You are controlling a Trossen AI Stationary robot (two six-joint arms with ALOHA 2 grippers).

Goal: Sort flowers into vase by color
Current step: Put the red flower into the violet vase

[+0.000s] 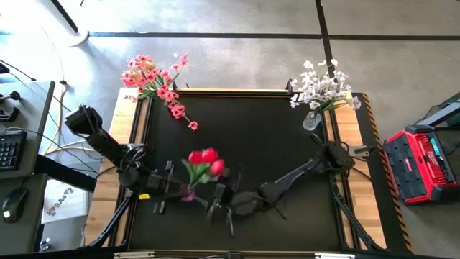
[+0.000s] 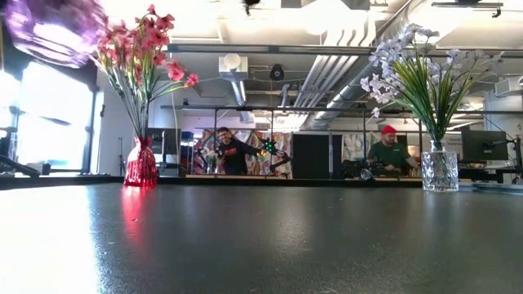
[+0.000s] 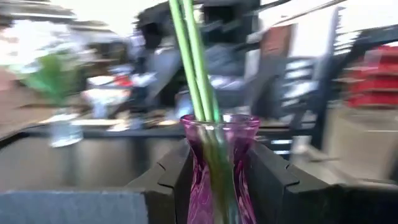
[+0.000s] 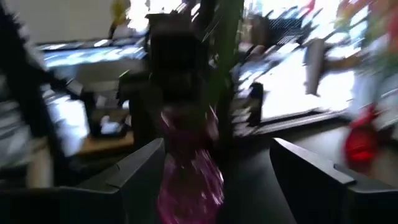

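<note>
Stems (image 3: pixel 194 68) stand upright (red tulips) in purple vase (image 3: pixel 217 168), clamped by left pincer (image 3: pixel 217 186).

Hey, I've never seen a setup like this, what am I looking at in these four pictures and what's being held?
Two dark robot arms work over a black table. One picture looks down from above, one looks level across the tabletop, and two come from cameras on the arms' wrists. The left gripper is shut on a purple vase holding red tulip-like flowers on green stems. The right gripper is open just beside that vase. At the far edge stand pink flowers in a red vase and white flowers in a clear vase.
</note>
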